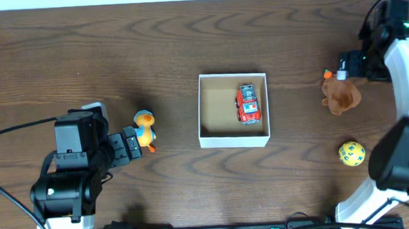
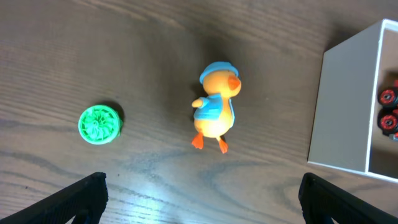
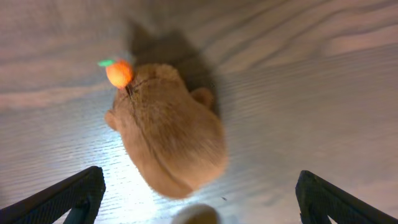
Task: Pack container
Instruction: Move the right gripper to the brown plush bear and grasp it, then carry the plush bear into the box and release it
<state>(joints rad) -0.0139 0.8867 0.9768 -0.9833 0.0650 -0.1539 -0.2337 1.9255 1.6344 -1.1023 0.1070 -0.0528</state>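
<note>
The container [image 1: 234, 139], a white-walled square box with a tan floor, stands mid-table; its wall also shows in the left wrist view [image 2: 345, 106]. A red toy car [image 1: 248, 103] lies inside it at the right. An orange duck with blue cap [image 1: 145, 128] lies left of the box. My left gripper [image 1: 134, 142] is open and empty just short of the duck [image 2: 214, 109], fingers wide apart [image 2: 202, 199]. My right gripper [image 1: 347, 65] is open and empty [image 3: 199, 196] over a brown plush toy [image 1: 341, 95] [image 3: 168, 137] with a small round orange fruit [image 3: 118, 71].
A yellow ball [image 1: 352, 154] lies near the front right, below the plush toy. A green round disc [image 2: 99, 124] lies on the table left of the duck; the left arm hides it in the overhead view. Cables run along the left edge.
</note>
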